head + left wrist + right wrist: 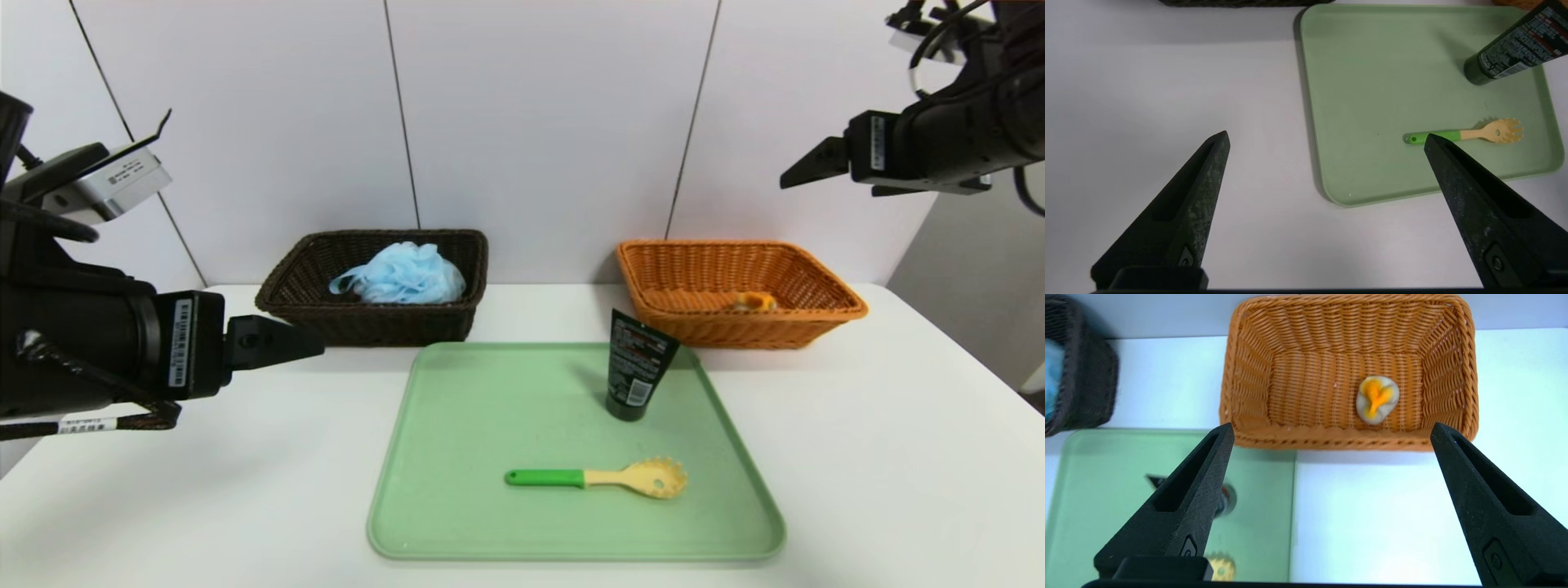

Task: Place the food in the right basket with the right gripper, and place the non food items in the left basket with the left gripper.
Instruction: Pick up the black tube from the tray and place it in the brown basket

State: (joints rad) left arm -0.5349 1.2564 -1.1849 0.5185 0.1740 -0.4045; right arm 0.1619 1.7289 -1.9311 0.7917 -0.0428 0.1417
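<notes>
One view alone, right wrist, shows the egg (pixel 1376 399) whole.

**Inspector A:** Both arms were black. The left gripper (pixel 314 341) had matte, wedge-shaped fingers (pixel 1202 185), scuffed grey along their faces, with a small screw near each base.

**Inspector B:** Agreed. The right gripper (pixel 785 181) was of the same build, its fingers (pixel 1202 479) hollowed by long slots. White barcode labels sat on both wrists. A grey camera module topped the left wrist, and black cables looped near both arms.
</notes>
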